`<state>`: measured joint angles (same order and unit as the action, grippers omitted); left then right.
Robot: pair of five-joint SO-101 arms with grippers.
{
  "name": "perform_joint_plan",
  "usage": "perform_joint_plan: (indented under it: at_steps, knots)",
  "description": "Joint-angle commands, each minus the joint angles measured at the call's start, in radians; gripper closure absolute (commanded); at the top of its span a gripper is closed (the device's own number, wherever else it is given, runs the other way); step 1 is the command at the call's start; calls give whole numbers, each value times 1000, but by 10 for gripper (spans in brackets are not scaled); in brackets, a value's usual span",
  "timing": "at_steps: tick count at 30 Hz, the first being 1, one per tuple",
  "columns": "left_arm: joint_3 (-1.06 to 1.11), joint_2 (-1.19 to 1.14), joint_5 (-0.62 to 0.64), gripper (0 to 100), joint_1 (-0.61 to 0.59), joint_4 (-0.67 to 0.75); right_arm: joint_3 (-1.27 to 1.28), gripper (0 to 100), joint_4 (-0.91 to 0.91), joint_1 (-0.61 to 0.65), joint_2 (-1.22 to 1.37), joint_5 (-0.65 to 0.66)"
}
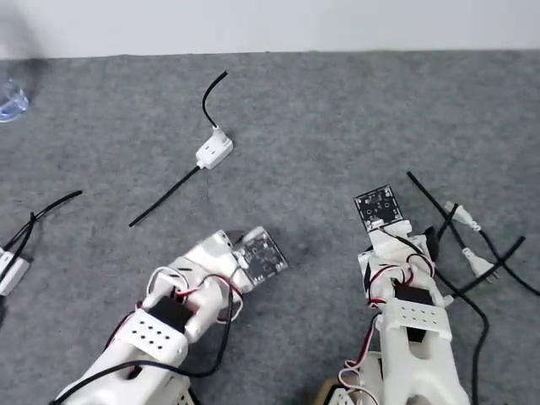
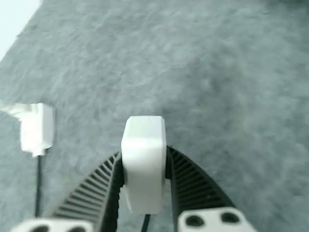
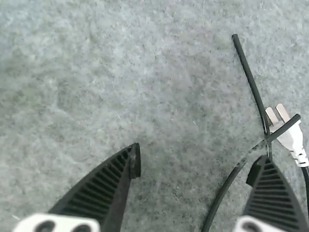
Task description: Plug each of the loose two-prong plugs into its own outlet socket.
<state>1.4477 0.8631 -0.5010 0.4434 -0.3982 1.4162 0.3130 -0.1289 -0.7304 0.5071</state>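
My left gripper (image 2: 143, 153) is shut on a white socket block (image 2: 143, 166), with a black cord leaving it toward the wrist. A second white outlet socket (image 2: 36, 129) (image 1: 214, 150) lies on the carpet off to one side with its black cord. My right gripper (image 3: 195, 162) is open just above the carpet, with nothing between its fingers. A white two-prong plug (image 3: 286, 131) lies just beyond one fingertip (image 3: 260, 174), and black cords cross there. In the high view two white plugs (image 1: 462, 216) (image 1: 481, 267) lie right of the right arm (image 1: 413, 316).
Grey carpet (image 1: 321, 118) covers the table. A third white socket (image 1: 10, 270) with black cords sits at the far left edge. Black cables (image 1: 472, 253) tangle beside the right arm. A clear object (image 1: 10, 99) stands at the back left. The left arm (image 1: 181, 304) is at the front left.
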Motion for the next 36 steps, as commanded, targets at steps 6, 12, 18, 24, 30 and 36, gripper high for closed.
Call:
perform_joint_plan:
  at_steps: [6, 12, 18, 24, 30, 36]
  knots:
    - [27, 21, 28, 867, 52, 29, -66, 648, -22, -10, -21, -11]
    - [24, 21, 153, 733, 48, 28, -66, 648, -22, -10, -18, -11]
    - [-10, 23, 126, 739, 48, -72, -66, 648, -22, -8, -15, -11]
    - [-74, 25, 126, 739, -46, -71, -66, 648, -22, -7, -12, -11]
    - [-134, 25, 126, 739, -149, -71, -66, 648, -22, -5, -12, -11]
    - [-136, 23, 126, 739, -146, -68, -66, 648, -24, -4, -12, -11]
